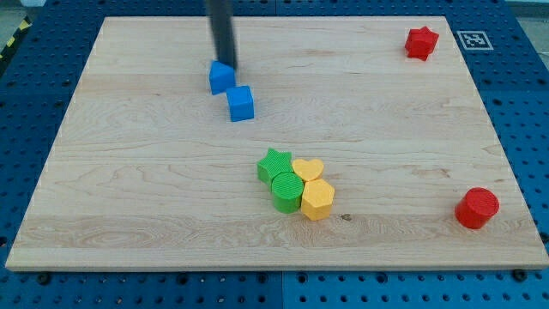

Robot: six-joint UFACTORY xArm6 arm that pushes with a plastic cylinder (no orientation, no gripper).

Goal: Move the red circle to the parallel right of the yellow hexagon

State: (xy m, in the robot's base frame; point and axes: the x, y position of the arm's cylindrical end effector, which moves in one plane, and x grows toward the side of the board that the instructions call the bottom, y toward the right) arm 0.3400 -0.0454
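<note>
I'm seeing the red circle [477,208] sitting near the view's bottom-right corner of the wooden board [129,197]; it's a short upright cylinder, flat top, ribbed side, nothing touching it.

The yellow hexagon [316,199] is lying well apart to its left, around the board's lower middle, packed in a tight cluster: yellow heart [308,168] just above it and touching, green circle [286,191] pressing against its left side, green star [274,164] at the cluster's top-left. Red circle is sitting roughly level w/ the hexagon, a bit lower in the view, w/ bare board btwn them.

My tip [228,67] is resting in the upper-left area, rod coming down from the view's top; tip is sitting right at the top edge of a blue block [221,77], looks like it's touching; a blue cube [241,103] is lying just below-right of that one, corners meeting. The rod is bare, so it's grasping nothing, only nudging. Tip is far from the red circle.

A red star [421,42] is sitting alone near the top-right corner. No containers here; all blocks are lying straight on the board.
</note>
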